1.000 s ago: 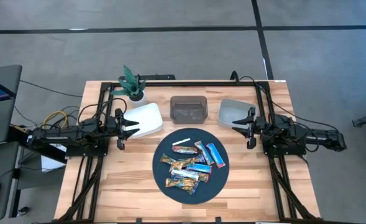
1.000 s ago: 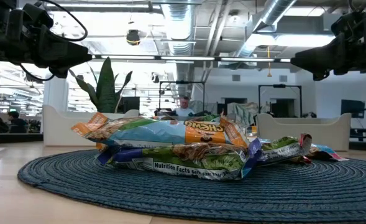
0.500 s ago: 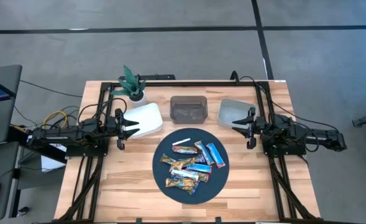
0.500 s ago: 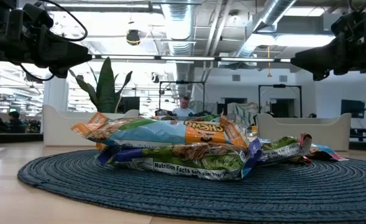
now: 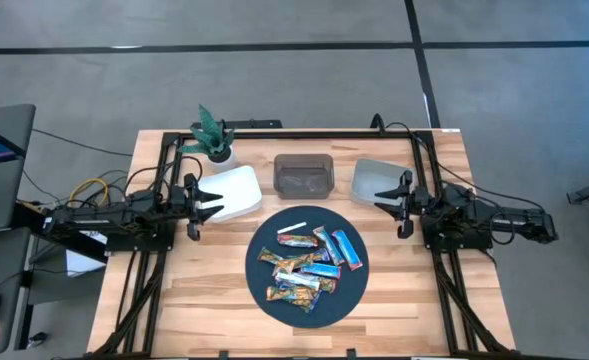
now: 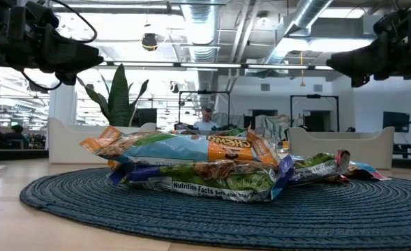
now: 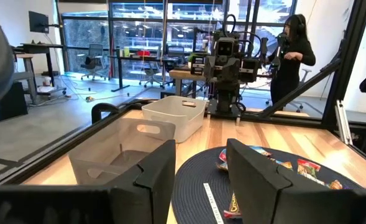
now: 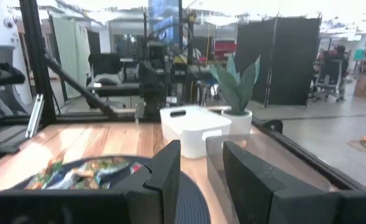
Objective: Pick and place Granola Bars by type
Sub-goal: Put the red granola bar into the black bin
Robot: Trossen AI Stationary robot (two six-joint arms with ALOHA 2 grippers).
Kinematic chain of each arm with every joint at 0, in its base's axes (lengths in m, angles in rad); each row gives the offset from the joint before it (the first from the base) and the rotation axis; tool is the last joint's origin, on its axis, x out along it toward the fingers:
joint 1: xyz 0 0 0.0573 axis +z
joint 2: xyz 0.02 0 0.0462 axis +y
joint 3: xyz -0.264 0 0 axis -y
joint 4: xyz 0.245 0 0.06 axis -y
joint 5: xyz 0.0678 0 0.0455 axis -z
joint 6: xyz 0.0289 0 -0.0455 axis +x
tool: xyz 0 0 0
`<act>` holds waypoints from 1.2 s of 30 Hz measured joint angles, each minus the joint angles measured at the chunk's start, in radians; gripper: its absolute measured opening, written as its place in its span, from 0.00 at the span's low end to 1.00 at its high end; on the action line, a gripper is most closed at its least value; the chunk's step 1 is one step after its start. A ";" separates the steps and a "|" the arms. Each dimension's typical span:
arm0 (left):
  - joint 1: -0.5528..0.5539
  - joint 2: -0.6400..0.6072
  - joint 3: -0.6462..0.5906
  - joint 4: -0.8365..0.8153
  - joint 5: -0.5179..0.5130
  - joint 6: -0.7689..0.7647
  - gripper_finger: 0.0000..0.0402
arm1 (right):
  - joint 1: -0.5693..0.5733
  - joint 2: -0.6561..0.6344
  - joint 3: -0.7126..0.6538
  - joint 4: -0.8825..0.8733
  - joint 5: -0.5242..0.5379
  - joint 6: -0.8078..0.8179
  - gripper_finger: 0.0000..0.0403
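Several granola bars (image 5: pixel 307 262) in blue, brown-orange and multicoloured wrappers lie heaped on a round dark blue mat (image 5: pixel 261 282) at the table's middle. They also show in the low view (image 6: pixel 198 164). A thin white strip (image 5: pixel 292 229) lies on the mat's far part. My left gripper (image 5: pixel 209 197) hovers open and empty left of the mat, in front of a white bin (image 5: pixel 236 188). My right gripper (image 5: pixel 382 198) hovers open and empty right of the mat, by a grey bin (image 5: pixel 374 176). Each wrist view shows its two fingers apart with nothing between them, on the left (image 7: pixel 201 180) and on the right (image 8: pixel 201 177).
A dark see-through bin (image 5: pixel 304 174) stands between the white and grey bins at the far side. A potted plant (image 5: pixel 212 135) stands at the far left. A black frame runs along the table's sides. A person (image 7: pixel 291 56) stands in the room beyond the table.
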 joint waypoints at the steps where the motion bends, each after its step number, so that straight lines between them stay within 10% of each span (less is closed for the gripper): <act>1: 0.000 0.000 0.000 0.001 0.000 0.006 0.34 | 0.000 0.000 0.000 0.002 0.000 0.000 0.29; 9: 0.000 0.000 0.000 0.055 0.002 0.071 0.34 | 0.000 0.001 0.000 0.159 0.000 0.000 0.29; 26: 0.000 0.007 0.143 0.509 0.404 0.416 0.34 | 0.000 0.146 0.238 0.537 -0.314 -0.451 0.29; 36: -0.003 0.406 0.386 0.315 0.348 0.431 0.34 | 0.004 0.534 0.439 0.352 -0.252 -0.246 0.29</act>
